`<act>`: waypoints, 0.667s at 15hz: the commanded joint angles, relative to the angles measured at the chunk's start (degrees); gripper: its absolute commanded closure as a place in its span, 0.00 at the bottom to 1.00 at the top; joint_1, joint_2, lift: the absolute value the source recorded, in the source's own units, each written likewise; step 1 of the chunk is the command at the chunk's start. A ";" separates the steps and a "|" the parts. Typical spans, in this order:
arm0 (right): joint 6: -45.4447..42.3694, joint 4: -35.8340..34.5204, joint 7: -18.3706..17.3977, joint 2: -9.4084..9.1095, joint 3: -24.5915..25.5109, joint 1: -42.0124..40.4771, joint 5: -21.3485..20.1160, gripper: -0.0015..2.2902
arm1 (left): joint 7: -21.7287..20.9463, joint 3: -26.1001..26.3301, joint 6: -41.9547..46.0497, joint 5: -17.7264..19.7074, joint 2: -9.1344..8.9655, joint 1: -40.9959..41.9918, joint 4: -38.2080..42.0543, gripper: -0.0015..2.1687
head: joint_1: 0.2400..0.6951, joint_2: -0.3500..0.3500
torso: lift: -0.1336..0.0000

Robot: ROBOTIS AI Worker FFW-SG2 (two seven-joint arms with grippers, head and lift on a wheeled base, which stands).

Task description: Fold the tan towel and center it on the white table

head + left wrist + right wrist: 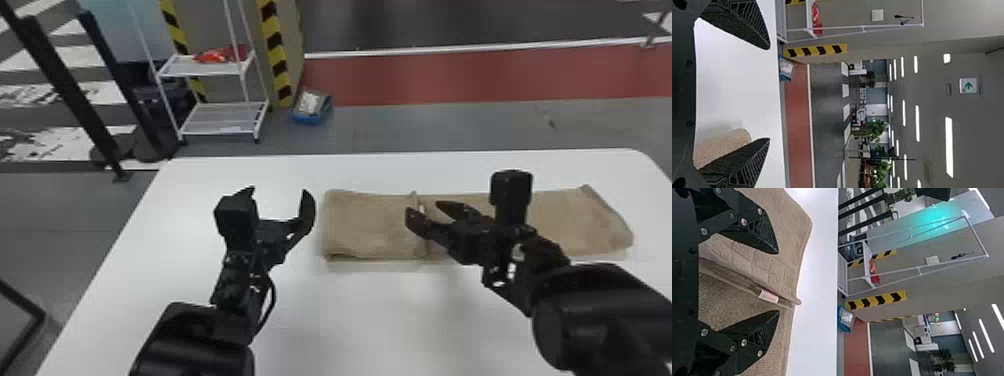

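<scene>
Tan towel [370,225] part-folded, right of centre on the desk [380,320]
I've my right gripper [425,208] spread over the inner hem [746,282], presumably to pinch it; my left gripper [279,191] gapes beside the folded end.

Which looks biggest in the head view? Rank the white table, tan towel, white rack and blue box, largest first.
1. White table
2. Tan towel
3. White rack, mostly open frame
4. Blue box

Head view from above, facing forward and down, wrist views closer (turned sideways), shared white shelf [220,120]
</scene>
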State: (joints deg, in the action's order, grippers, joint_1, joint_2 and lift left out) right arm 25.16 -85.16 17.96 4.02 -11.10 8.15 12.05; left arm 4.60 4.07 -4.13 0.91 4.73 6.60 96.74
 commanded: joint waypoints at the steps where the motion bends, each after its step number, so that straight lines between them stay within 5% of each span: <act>1: 0.12 3.16 -2.14 -1.56 -1.99 2.57 -2.29 0.18 | -0.29 -0.55 2.59 -0.03 0.63 -0.53 -1.64 0.02 | 1.00 0.71 | 0.16; 10: 3.81 5.62 -9.08 -3.41 -4.54 3.97 -5.72 0.22 | -0.82 -0.55 5.40 0.94 2.48 -1.85 -5.33 0.02 | 1.00 0.76 | 0.16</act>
State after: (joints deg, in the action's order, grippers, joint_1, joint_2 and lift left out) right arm 28.39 -78.90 9.69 0.63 -15.09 12.70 6.64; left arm 3.77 3.52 1.04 1.83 7.09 4.83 91.92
